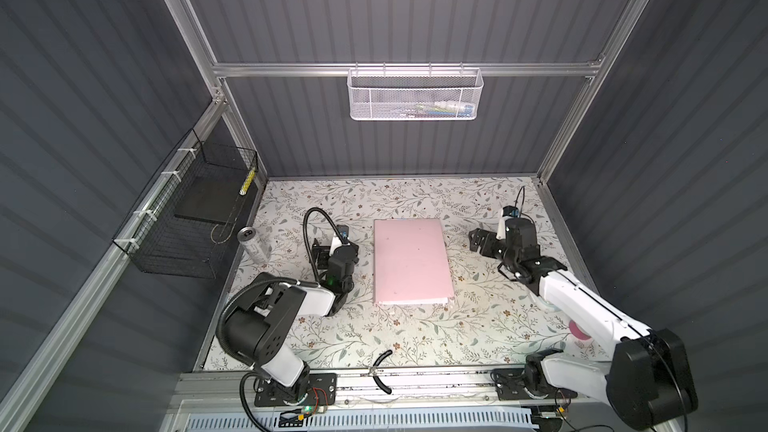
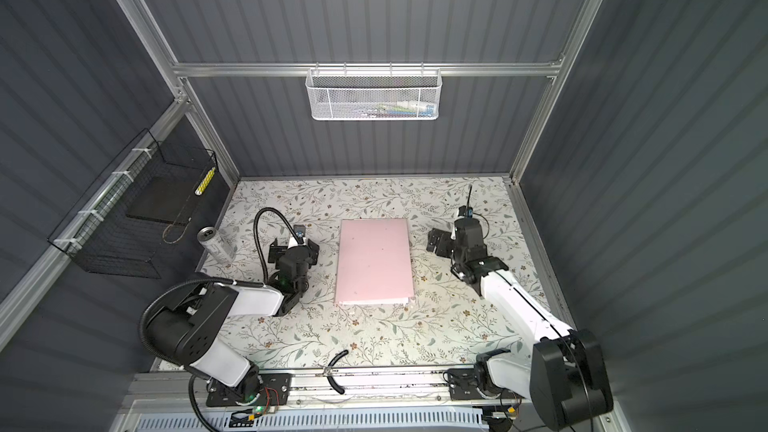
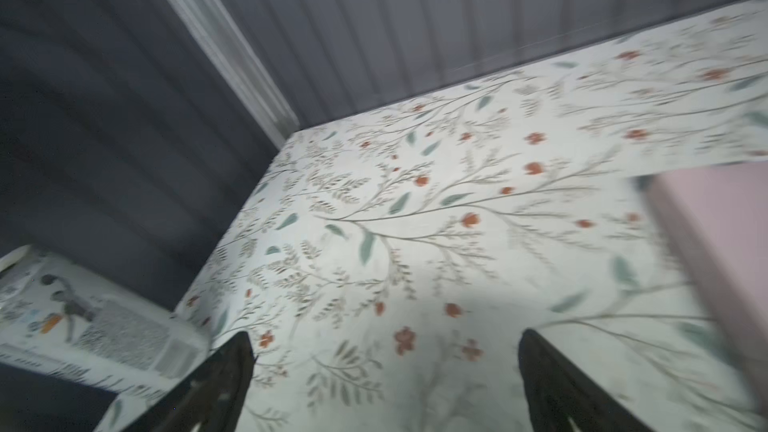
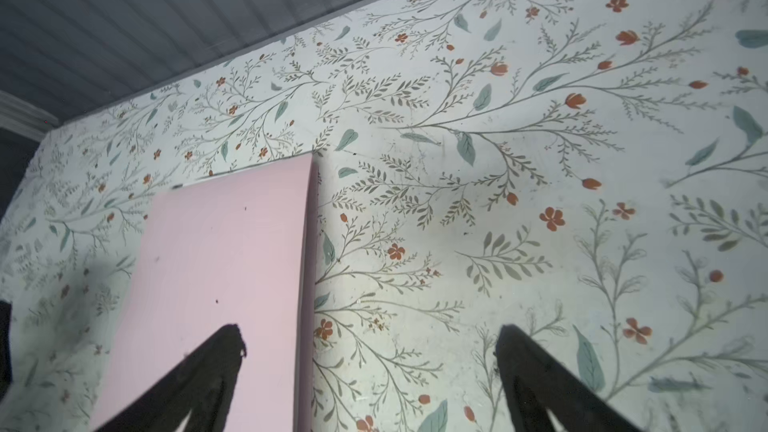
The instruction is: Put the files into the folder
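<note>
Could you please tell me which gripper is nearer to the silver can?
Left. The left gripper hangs between the can and the folder; the right gripper is on the folder's opposite side, away from the can.

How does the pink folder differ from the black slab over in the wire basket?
The folder is pale pink; the black slab is dark all over. The folder lies in the middle of the floral table; the slab sits in the wire basket on the left wall. The folder shows a white strip along its near edge; the slab shows none. Both are flat rectangles.
</note>
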